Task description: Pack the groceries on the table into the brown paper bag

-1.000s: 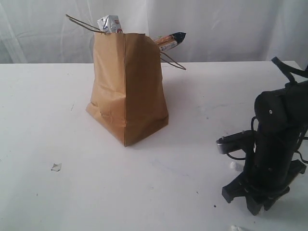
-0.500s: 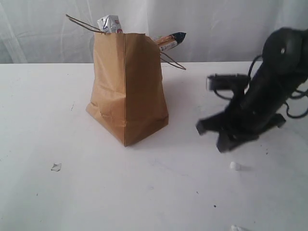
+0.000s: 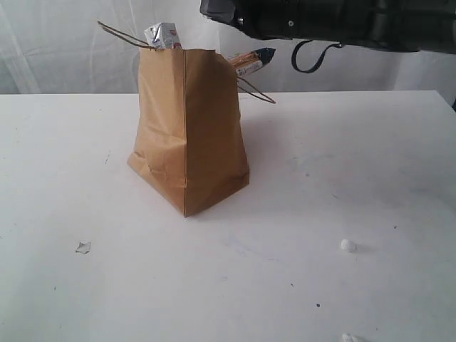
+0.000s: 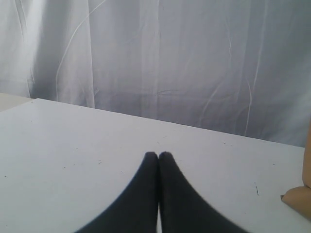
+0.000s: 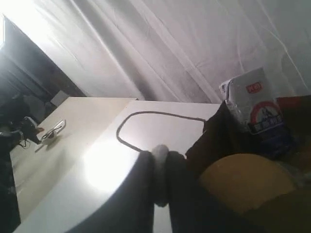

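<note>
Right now you are pinching one small white lump point(image 5: 159, 154) between the nearly closed fingers of the right gripper point(image 5: 160, 170). The right arm point(image 3: 335, 21) is stretching across the upper right of the exterior frame, above the brown paper bag point(image 3: 189, 135), which is standing left of centre on the table point(image 3: 370, 157).

The lump is looking light, tiny and probably crumbly, so you are better off squeezing gently across its middle. It is likely to slip or roll if the fingertips are only catching its edge. The bag is thin, creased paper that is likely to buckle under a push, so you are wise to come at it from above the mouth rather than against its walls.

The left gripper point(image 4: 158, 156) is sitting with its fingers pressed together and nothing between them, well above the table beside a corner of the bag.

Counting:
- Three lumps are showing: one in your grip, one lying at the lower right of the exterior frame point(image 3: 348, 245), and one half cut off at the bottom edge point(image 3: 349, 338).
- One white-blue carton point(image 3: 162, 35) and one spaghetti pack point(image 3: 251, 60) are poking out of the single bag.
- One rounded gold top point(image 5: 248, 182), probably a jar lid, is showing inside the bag.
- One pale scrap point(image 3: 83, 247) is lying at lower left; you cannot tell what it is.
</note>
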Robot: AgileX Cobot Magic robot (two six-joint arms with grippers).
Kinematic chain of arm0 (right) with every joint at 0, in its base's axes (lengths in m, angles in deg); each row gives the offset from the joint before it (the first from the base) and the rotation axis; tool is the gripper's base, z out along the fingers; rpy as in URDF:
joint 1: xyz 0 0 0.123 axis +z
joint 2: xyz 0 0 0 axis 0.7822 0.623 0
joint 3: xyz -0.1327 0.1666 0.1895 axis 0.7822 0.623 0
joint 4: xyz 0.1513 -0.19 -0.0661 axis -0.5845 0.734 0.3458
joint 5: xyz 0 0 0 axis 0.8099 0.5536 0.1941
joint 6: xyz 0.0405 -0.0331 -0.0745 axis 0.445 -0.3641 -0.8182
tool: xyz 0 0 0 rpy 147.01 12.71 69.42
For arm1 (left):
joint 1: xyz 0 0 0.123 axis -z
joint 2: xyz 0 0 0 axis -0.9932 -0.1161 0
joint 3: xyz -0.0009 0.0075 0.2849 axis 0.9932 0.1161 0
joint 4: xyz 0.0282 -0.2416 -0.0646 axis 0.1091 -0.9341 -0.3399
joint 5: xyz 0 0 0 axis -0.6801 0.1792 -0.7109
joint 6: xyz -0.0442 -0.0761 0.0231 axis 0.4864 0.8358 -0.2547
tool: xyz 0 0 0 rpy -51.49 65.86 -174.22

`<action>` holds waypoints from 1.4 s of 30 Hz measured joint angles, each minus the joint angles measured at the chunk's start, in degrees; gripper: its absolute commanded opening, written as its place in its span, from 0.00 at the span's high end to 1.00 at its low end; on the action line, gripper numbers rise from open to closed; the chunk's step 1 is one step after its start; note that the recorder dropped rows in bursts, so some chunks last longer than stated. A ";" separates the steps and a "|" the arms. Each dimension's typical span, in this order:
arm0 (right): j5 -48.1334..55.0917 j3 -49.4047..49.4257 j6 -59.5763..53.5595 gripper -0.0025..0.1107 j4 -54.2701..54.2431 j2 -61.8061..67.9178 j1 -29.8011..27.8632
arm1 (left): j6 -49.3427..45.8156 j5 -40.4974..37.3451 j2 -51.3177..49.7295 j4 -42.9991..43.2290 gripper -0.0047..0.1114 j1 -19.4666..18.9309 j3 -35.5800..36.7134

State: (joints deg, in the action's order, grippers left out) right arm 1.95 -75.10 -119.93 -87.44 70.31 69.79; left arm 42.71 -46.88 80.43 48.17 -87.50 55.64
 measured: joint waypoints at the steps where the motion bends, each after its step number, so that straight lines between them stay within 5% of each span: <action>1: -0.39 -1.32 -0.93 0.98 0.00 1.71 0.00 | 0.00 0.00 0.00 0.00 0.96 0.00 0.00; 10: -4.44 -7.45 -1.44 0.97 -0.43 7.80 2.03 | 0.00 0.00 0.00 0.00 0.96 0.00 0.00; 19: -7.09 -7.69 -1.88 0.70 -0.43 9.35 4.66 | 0.00 0.00 0.00 0.00 0.96 0.00 0.00; 27: -7.06 -7.69 -1.71 0.70 1.29 8.96 4.55 | 0.00 0.00 0.00 0.00 0.96 0.00 0.00; 32: -3.91 -7.69 10.70 0.74 21.08 4.80 2.49 | 0.00 0.00 0.00 0.00 0.96 0.00 0.00; 38: -1.48 -7.69 31.94 0.98 56.16 -3.85 -1.39 | 0.00 0.00 0.00 0.00 0.96 0.00 0.00; 42: 6.57 -8.04 42.96 0.98 75.25 -10.08 -4.46 | 0.00 0.00 0.00 0.00 0.96 0.00 0.00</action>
State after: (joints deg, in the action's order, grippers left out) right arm 8.52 -83.14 -76.97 -12.19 60.23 65.32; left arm 42.71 -46.88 80.43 48.17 -87.50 55.64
